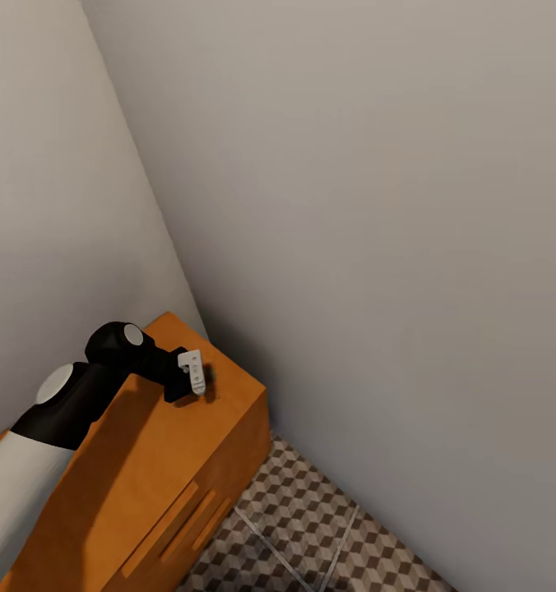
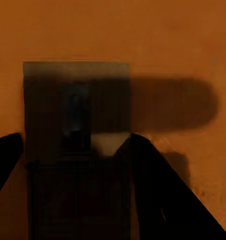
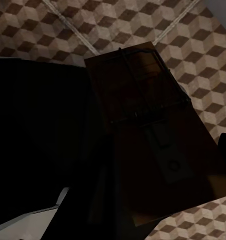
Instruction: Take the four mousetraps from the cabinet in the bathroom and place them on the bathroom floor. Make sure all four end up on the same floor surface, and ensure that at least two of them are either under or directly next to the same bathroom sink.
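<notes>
My left gripper [image 1: 194, 374] is down on the top of the orange-brown cabinet [image 1: 146, 460], near its far corner by the walls. In the left wrist view a small brown mousetrap [image 2: 75, 115] lies flat on the cabinet top [image 2: 168, 40]. The left gripper [image 2: 75, 142] has a dark finger against each long edge of the trap, shut on it. My right gripper [image 3: 158, 150] is shut on another mousetrap [image 3: 143, 100], a wooden board with dark wire parts. It holds that trap above the cube-patterned bathroom floor [image 3: 52, 30].
Two grey walls meet in a corner right behind the cabinet. Its drawer fronts with slim bar handles [image 1: 171, 522] face the patterned floor [image 1: 311, 518], which stretches away at the lower right of the head view.
</notes>
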